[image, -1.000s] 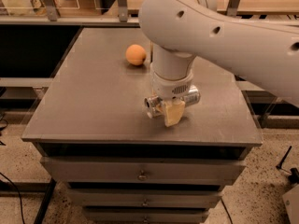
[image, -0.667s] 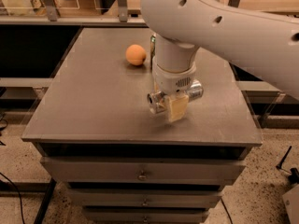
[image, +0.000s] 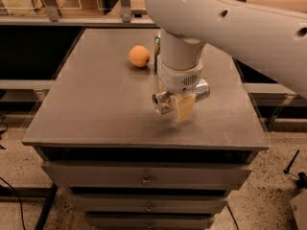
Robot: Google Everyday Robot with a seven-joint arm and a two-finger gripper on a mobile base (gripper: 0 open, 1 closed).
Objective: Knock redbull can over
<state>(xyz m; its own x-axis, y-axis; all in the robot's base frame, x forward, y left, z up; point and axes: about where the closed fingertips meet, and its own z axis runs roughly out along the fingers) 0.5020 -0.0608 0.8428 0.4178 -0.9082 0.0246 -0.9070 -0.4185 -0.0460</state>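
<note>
The matte grey tabletop (image: 96, 109) bore everything; the smooth white arm (image: 230, 23) reached in from between 2 and 3 o'clock; its end effector (image: 184, 110) hung over the can (image: 162, 102), grip impossible to tell; that slim silver cylinder lay sideways, 4 o'clock from the round orange (image: 139, 56); knocking seemingly done, only withdrawal left.

My pale gripper (image: 183, 110), in front of the slim silver redbull can (image: 162, 102), covers its middle; beyond that can, a mostly hidden green can (image: 156, 45), I think.
</note>
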